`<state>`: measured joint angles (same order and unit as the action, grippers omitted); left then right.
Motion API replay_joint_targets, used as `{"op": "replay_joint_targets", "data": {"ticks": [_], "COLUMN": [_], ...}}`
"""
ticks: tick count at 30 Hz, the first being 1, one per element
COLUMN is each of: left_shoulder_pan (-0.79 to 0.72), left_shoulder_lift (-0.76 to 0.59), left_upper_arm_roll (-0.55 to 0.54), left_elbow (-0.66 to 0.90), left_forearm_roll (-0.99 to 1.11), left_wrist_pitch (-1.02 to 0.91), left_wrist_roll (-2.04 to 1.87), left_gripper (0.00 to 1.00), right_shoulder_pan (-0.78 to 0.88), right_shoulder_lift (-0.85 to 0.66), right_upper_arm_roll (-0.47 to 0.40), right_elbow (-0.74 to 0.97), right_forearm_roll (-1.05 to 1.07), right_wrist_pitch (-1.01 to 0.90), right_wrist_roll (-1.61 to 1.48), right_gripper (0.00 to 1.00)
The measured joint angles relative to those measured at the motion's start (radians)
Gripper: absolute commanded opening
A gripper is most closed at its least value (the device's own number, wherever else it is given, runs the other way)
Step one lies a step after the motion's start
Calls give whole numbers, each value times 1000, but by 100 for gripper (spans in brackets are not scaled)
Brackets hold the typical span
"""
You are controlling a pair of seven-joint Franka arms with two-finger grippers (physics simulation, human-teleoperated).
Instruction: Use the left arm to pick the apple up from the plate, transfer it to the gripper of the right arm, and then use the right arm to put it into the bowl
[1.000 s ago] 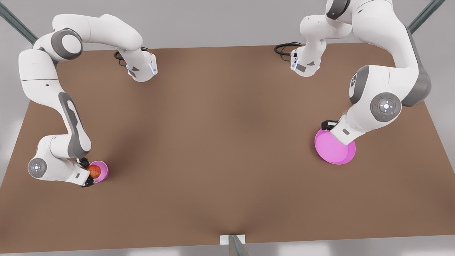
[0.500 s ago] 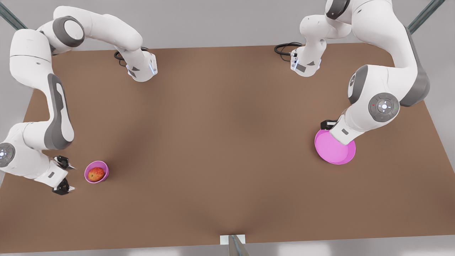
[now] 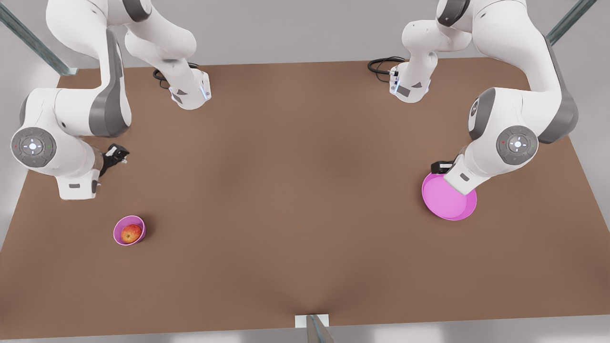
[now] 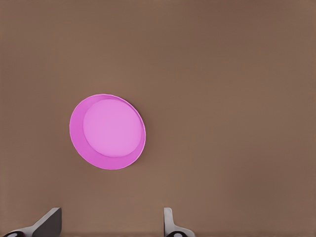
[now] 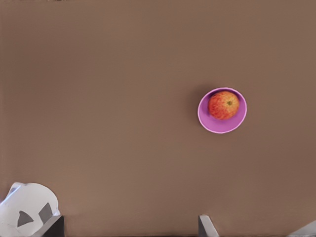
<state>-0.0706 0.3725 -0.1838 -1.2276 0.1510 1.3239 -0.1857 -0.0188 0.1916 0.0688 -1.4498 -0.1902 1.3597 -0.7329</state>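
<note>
- Front view: the apple (image 3: pixel 131 233) sits inside the bowl (image 3: pixel 120 226) at about 8 o'clock on the tabletop (image 3: pixel 295 190), and nothing touches it.
- The plate (image 3: pixel 443 202) lies bare at about 3 o'clock, well apart from the bowl, on the opposite side of the tabletop.
- Right wrist view looks down on the apple (image 5: pixel 223 105) in the bowl (image 5: pixel 217 126). That makes the arm on the front view's left the right arm. Its gripper (image 5: pixel 131 228) hangs well above the tabletop with fingers spread apart and nothing between them.
- In the front view the same right gripper (image 3: pixel 114 156) sits at about 9 o'clock, away from the bowl.
- Left wrist view looks down on the plate (image 4: pixel 79 140). The left gripper (image 4: pixel 111 222) shows two fingertips set apart, holding nothing.
- In the front view the left gripper (image 3: pixel 441 166) is just at the plate's far rim, mostly hidden by the wrist; this arm waits.
- Judgement: pick, handover and placing all look done, since the apple rests in the bowl and both grippers are empty. Nothing seems left but for the arms to clear off.
</note>
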Motion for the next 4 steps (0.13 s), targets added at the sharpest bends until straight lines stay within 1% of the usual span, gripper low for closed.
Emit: {"op": "replay_joint_targets", "data": {"ticks": [4], "left_shoulder_pan": [0], "left_shoulder_lift": [0], "left_upper_arm_roll": [0], "left_elbow": [0], "left_forearm_roll": [0], "left_wrist_pitch": [-3], "left_wrist_roll": [-1], "left_gripper": [100], "right_shoulder_pan": [5], "right_shoulder_lift": [-59], "right_upper_arm_roll": [-27], "right_elbow": [-60], "right_forearm_roll": [42], "right_wrist_pitch": [1], "right_wrist_roll": [150], "right_gripper": [100]}}
